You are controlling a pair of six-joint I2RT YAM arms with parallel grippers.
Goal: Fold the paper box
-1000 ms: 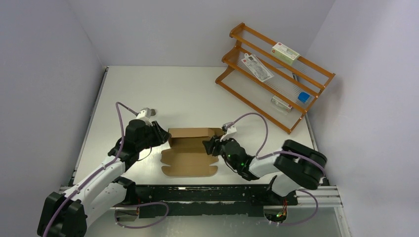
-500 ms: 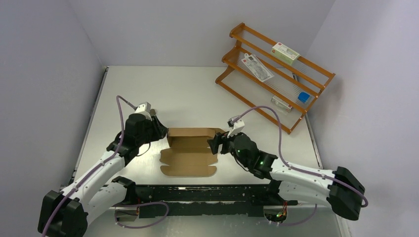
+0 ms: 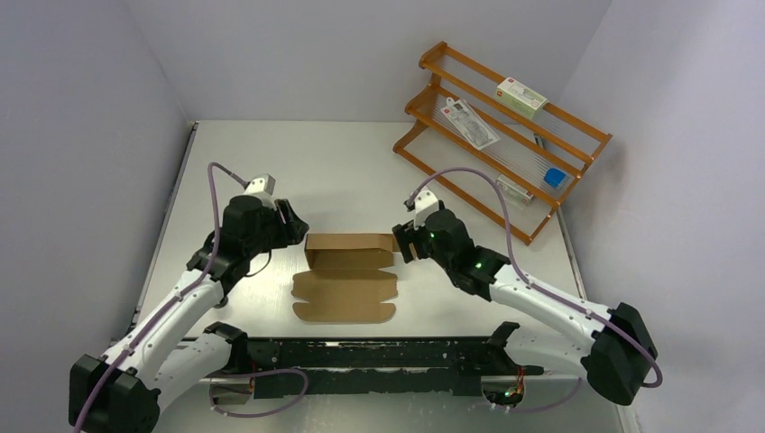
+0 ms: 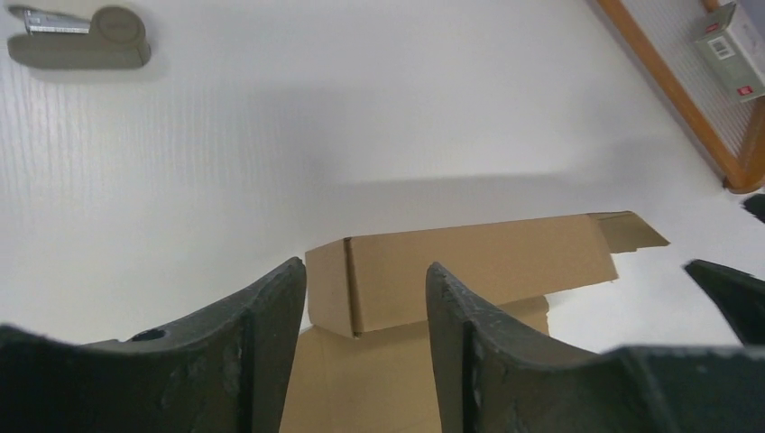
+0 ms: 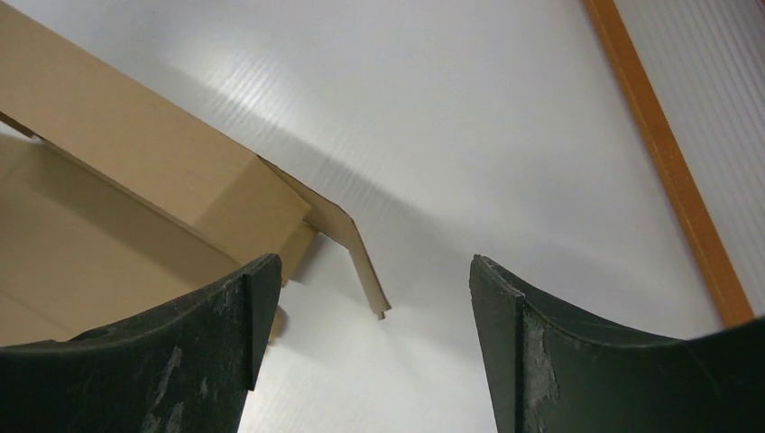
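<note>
A white table fills the scene, with pale walls on three sides. Two arms with white links and black joints reach over it from the near edge. The left arm and the right arm both bend in toward the middle.

At the far right corner an orange wooden rack with three stepped shelves stands at an angle.

The paper box, plain brown cardboard, sits in the middle of the table between the two arms. It is partly folded: its far long wall stands upright, and the rest lies flat toward the near side, ending in a scalloped edge.

The left gripper is just beside the left end of the upright wall. In the left wrist view its dark fingers are moderately parted and hold nothing. The folded left corner of the wall shows beyond the gap.

The right gripper is just beside the wall's right end. In the right wrist view its fingers are spread wide over bare table and hold nothing. A small end tab of the box juts out near the left finger.

White printed packages lie on the rack shelves, with a small blue item lower down. A small grey object lies on the table at the far left of the left wrist view.
</note>
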